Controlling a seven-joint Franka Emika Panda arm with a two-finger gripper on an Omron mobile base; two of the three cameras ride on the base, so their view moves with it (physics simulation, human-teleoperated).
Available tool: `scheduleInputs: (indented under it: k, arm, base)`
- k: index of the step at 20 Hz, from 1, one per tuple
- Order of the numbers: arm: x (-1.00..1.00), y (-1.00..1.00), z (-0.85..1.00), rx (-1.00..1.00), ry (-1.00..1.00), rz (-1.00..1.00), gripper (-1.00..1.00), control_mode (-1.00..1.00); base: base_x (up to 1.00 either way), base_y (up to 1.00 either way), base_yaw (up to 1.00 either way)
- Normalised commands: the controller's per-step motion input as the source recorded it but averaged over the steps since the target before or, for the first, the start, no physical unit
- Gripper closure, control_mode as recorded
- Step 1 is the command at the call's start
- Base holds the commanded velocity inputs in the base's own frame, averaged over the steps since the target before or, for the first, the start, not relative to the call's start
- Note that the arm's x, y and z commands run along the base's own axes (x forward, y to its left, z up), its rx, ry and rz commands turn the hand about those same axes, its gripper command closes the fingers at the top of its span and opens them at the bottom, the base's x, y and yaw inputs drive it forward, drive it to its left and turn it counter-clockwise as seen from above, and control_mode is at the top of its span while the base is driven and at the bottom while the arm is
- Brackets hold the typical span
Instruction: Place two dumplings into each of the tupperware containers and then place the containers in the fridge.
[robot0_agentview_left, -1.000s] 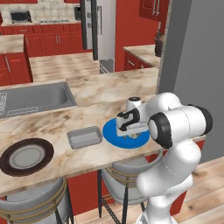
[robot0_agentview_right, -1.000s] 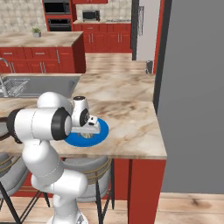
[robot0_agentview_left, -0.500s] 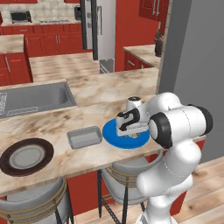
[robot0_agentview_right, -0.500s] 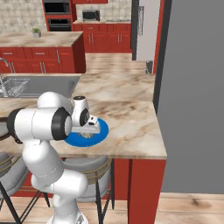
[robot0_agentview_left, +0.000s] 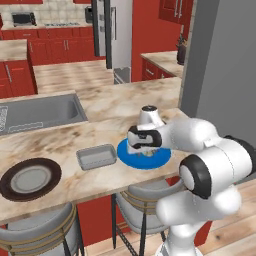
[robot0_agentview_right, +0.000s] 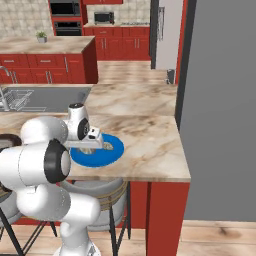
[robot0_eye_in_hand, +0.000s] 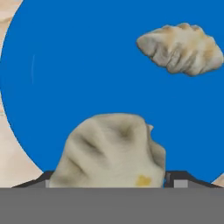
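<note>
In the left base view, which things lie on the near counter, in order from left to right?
Dark-brown plate → grey tupperware container → blue plate, with the claw down over it.

A blue round plate (robot0_agentview_left: 156, 159) lies on the marble counter (robot0_agentview_left: 100, 130), a little right of the middle of the left base view; in the hand view the blue plate (robot0_eye_in_hand: 87, 65) covers most of the frame. A dark-brown round plate (robot0_agentview_left: 30, 179) with a grey centre rests at the lower left, well apart from the blue one. A grey sink (robot0_agentview_left: 35, 112) is set into the counter at the left edge. Two stools (robot0_agentview_left: 145, 210) with grey seats stand under the counter at the bottom. Red cabinets (robot0_agentview_right: 45, 67) run along the top of the right base view, with a black oven (robot0_agentview_right: 65, 17) above them.
</note>
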Motion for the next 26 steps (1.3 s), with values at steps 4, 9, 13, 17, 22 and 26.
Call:
scheduleInputs:
  k: [4,9,13,17,22,26]
  arm:
    - [0.08,0.99,0.53,0.0,-0.01,0.03,1.0,-1.0]
    - [0.25,0.96,0.23,0.0,0.0,0.03,1.0,-1.0]
    - [0.56,0.64,0.07,0.01,0.01,0.06,1.0,-1.0]
    - [0.43,0.29,-0.03,0.0,0.0,0.01,1.0,-1.0]
    - [0.14,0.25,-0.31,0.0,0.0,0.0,1.0,-1.0]
    - [0.02,0.26,-0.41,0.0,0.0,0.0,1.0,-1.0]
  base:
    - [0.0,0.0,0.0]
    - [0.0,0.0,0.0]
    - [0.0,0.0,0.0]
    - [0.0,0.0,0.0]
    - [0.0,0.0,0.0]
    - [0.0,0.0,0.0]
